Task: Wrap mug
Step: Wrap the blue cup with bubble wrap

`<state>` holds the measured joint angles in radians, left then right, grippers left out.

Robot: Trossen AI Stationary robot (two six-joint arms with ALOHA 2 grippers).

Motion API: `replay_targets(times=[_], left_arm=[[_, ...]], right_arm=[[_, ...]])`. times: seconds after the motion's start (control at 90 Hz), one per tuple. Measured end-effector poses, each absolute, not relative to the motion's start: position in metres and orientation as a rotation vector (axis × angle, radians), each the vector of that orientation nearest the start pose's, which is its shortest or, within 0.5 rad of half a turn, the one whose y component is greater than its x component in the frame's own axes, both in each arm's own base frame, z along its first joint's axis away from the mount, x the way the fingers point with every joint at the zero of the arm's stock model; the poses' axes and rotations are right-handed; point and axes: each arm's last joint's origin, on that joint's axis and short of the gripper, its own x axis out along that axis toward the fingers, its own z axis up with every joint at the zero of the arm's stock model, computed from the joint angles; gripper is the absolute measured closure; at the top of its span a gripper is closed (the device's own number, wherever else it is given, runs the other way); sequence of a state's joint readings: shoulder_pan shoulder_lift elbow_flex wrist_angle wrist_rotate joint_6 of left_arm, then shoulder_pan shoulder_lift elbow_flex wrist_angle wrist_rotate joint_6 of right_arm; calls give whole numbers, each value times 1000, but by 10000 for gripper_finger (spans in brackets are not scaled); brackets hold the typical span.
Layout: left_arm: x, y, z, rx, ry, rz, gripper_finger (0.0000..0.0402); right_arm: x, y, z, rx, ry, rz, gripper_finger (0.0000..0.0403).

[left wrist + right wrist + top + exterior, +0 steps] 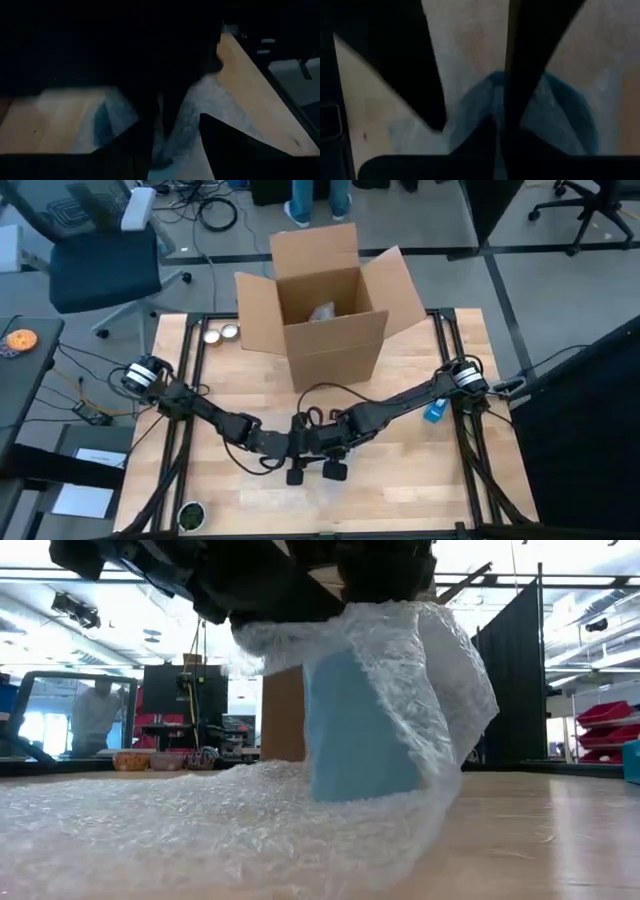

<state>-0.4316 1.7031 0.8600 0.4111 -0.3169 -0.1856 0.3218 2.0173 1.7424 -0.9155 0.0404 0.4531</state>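
Folding wrap [400, 650] over mug [355, 730], mid-step. Mug stands on sheet at table [420, 390] front centre, in front of box [325, 315]. Left gripper [298, 470] and right gripper [335, 467] side by side above mug. Right looks pinched on wrap edge over mug top; left finger state: cannot tell. Next, judged: pull flap down far side, tuck under base, keep mug upright. Mug light blue, smooth, tapered. Wrap clear, bubbly, crinkled, drapes loosely. Table pale wood. Box brown cardboard, flaps open.
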Motion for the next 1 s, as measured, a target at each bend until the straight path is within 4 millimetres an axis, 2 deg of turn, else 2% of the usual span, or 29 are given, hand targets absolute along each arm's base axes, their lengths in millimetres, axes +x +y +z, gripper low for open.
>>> replay_targets(times=[0.078,0.167,0.344,0.444,0.667,0.9,1.0], left_arm=[[321,-137,181,-22,421,-76,259],[320,-138,176,-12,451,-80,259],[319,-136,174,-8,470,-79,259],[319,-135,175,-9,468,-78,259],[320,-135,175,-9,460,-78,259],[320,-135,175,-9,458,-77,259],[320,-135,176,-10,453,-77,259]], right_arm=[[398,133,249,161,1228,-32,403],[399,136,266,161,1170,-24,403],[397,146,286,94,1143,-14,403],[388,153,300,49,1145,-29,403],[383,165,293,112,1194,37,403],[383,169,266,124,1234,70,403],[388,167,254,138,1198,74,403]])
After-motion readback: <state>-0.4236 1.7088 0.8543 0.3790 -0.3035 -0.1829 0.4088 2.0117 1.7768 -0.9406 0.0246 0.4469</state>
